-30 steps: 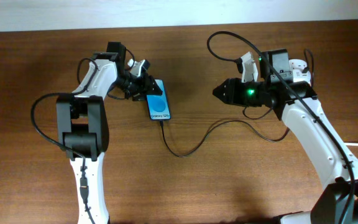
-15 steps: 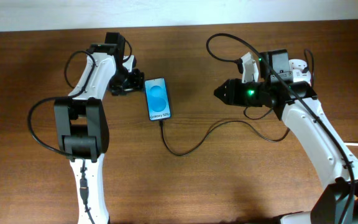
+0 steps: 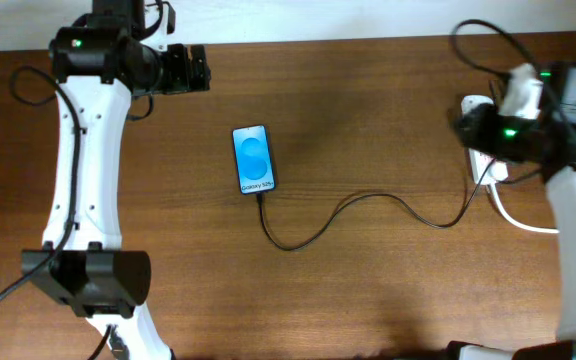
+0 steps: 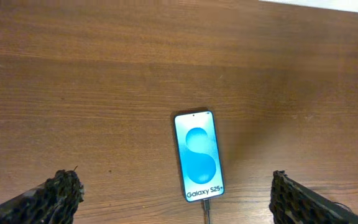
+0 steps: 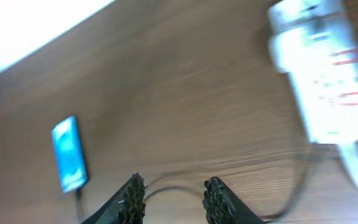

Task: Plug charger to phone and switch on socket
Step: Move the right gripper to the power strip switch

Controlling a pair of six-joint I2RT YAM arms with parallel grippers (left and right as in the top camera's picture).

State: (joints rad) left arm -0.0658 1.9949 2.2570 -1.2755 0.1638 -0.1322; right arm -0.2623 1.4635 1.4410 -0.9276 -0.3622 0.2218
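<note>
The phone (image 3: 253, 159) lies flat mid-table with its blue screen lit, also seen in the left wrist view as the phone (image 4: 197, 155). The charger (image 3: 368, 198), a thin black cable, has its plug (image 4: 207, 208) at the phone's lower end and curves right toward the socket (image 3: 492, 165). Most of the socket is hidden under my right arm, but the right wrist view shows the white socket (image 5: 325, 81) with its red marks. My left gripper (image 3: 200, 70) hangs wide open and empty at the back left, high above the phone. My right gripper (image 5: 176, 193) is slightly open, empty, just left of the socket.
A thick white cord (image 3: 516, 217) leaves the socket toward the right edge. The table's back edge (image 3: 298, 42) meets a white wall just behind the left gripper. Bare wood surrounds the phone.
My left gripper let go beside the phone, opened wide and swung up to the back left. The right arm moved right, from mid-table to over the socket.
</note>
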